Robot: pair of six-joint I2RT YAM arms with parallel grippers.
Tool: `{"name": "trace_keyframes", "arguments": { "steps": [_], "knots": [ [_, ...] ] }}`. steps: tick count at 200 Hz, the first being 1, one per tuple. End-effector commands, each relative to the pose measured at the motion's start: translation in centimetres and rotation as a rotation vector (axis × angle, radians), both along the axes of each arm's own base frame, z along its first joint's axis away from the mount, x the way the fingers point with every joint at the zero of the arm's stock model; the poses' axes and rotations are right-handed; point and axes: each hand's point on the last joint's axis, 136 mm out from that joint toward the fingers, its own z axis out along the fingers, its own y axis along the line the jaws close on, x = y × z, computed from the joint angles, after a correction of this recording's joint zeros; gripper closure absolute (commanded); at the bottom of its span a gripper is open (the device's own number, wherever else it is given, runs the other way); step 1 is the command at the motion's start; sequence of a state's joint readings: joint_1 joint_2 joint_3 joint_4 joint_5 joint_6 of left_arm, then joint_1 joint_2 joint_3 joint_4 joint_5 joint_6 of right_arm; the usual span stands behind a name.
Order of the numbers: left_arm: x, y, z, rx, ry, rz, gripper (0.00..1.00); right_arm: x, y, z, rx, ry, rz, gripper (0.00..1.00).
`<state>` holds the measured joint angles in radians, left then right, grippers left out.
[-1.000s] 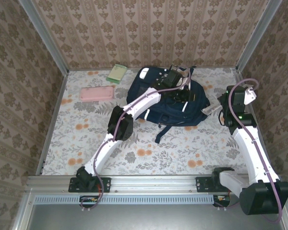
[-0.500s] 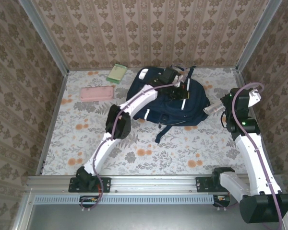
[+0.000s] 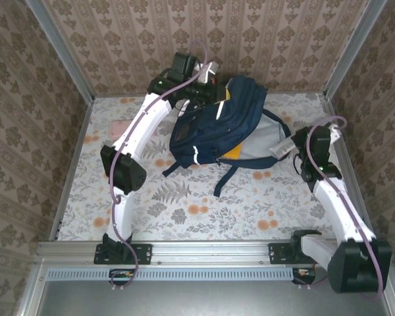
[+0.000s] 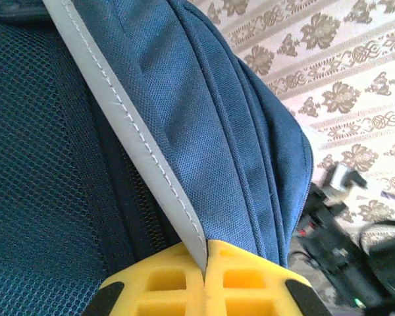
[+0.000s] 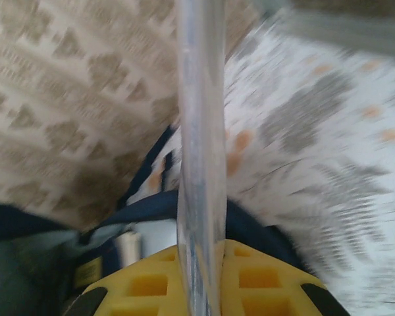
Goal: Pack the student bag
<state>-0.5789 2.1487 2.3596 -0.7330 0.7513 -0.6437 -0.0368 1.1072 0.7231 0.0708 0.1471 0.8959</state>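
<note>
The left end effector (image 3: pixel 214 92), clamped on a stripe (image 4: pixel 138 138) of the student bag (image 3: pixel 217 128), has hoisted it open for packing, while the right end effector (image 3: pixel 304 132) pinches a pale strip (image 5: pixel 199 99).

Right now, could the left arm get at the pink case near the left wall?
Probably not yet. The left pincer is shut on a pale stripe of the student bag, holding the bag up. The pink case lies partly under that arm, so it would have to let go first.
</note>
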Motion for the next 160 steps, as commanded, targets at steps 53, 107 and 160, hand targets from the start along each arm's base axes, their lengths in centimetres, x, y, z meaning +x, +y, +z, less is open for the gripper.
{"name": "trace_keyframes", "arguments": {
  "steps": [53, 107, 160],
  "knots": [
    [-2.9, -0.5, 8.4, -0.232, -0.131, -0.146, 1.00, 9.9, 11.5, -0.3, 0.346, -0.329, 0.595, 1.00],
    [-2.8, -0.3, 8.4, -0.233, -0.130, -0.139, 1.00, 10.3, 18.0, -4.3, 0.464, -0.330, 0.608, 1.00],
    [-2.3, -0.5, 8.2, -0.242, -0.119, -0.135, 1.00, 11.6, 24.8, -5.6, 0.528, -0.302, 0.640, 1.00]
  ]
}}
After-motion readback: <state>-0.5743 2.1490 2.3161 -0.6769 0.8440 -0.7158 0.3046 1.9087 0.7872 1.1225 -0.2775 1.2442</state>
